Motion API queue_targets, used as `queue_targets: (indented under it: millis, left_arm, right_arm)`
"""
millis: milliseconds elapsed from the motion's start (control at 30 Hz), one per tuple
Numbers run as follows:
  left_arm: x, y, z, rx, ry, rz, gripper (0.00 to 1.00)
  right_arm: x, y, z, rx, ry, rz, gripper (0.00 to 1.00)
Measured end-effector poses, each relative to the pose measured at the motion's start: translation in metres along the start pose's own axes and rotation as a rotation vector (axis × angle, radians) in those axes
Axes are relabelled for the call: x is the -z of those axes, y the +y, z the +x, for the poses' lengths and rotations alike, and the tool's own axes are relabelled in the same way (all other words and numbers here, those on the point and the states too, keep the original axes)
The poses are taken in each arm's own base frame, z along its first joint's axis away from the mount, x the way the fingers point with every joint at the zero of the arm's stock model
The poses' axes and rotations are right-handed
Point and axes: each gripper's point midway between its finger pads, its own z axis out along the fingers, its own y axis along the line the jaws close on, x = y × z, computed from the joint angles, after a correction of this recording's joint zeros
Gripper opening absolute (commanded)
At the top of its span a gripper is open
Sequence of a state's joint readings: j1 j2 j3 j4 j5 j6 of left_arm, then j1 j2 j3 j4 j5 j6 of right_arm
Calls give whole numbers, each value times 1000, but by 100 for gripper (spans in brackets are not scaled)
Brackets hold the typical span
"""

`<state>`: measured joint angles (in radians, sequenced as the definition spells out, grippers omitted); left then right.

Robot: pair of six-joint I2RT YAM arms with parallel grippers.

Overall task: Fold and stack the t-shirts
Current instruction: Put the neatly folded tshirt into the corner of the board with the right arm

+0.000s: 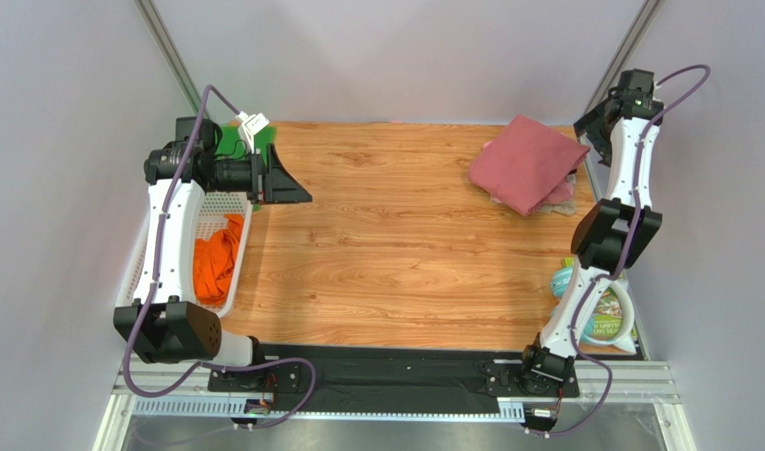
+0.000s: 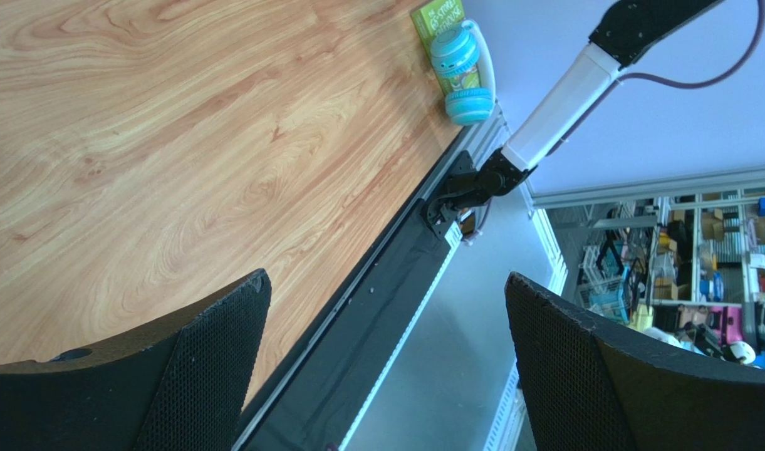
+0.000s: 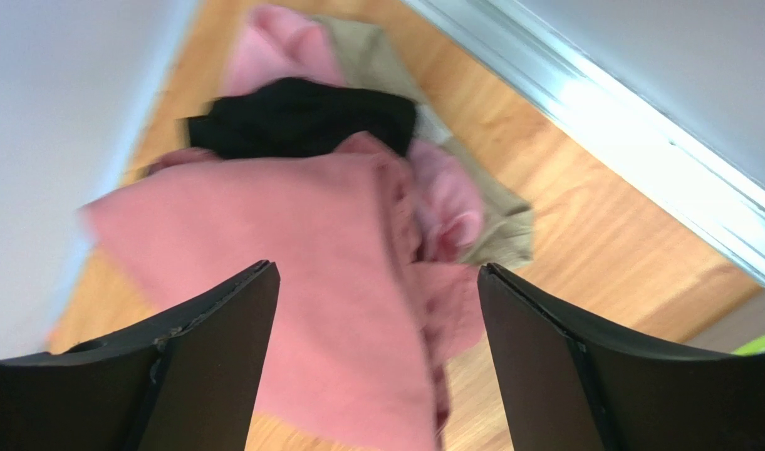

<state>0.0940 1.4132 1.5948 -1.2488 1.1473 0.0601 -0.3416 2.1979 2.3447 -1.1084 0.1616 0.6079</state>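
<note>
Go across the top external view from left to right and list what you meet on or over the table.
white mesh basket holding the orange t-shirt → left claw, open → dusty-rose t-shirt

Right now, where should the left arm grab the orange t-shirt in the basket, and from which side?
Pinch the raised, bunched fold at the far end of the orange t-shirt, coming straight down from above with the open left gripper. It lies crumpled inside the white mesh basket, whose walls block any sideways approach.
</note>
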Motion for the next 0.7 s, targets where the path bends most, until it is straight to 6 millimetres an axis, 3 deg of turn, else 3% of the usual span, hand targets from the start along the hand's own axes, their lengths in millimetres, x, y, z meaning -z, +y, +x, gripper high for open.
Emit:
queue_targets:
  millis: [133,167,233,300,367,433,567,700]
  left_arm:
    - [0,1,1,1,1,0,100]
    - [0,0,1,1,1,0,100]
    - [0,0,0,0,0,0,100]
    - [0,0,0,0,0,0,100]
    - [0,0,0,1,0,0,100]
    - [0,0,0,1,0,0,100]
    - [0,0,1,3,1,-1,100]
    - [0,1,2,8,5,-6,100]
  right_arm:
    - [52,40,-7,-34,-10,-241,81]
    - [61,50,-4,-39,3,-299,80]
    - [84,90,8,-61,73,-524,77]
    - [89,118,23,-68,153,-660,80]
    - [80,138,40,-74,241,-749,82]
    - [55,146,65,-85,337,-774,82]
    - [-6,140,108,-143,501,-719,82]
    - [-51,125,126,-196,566,-655,82]
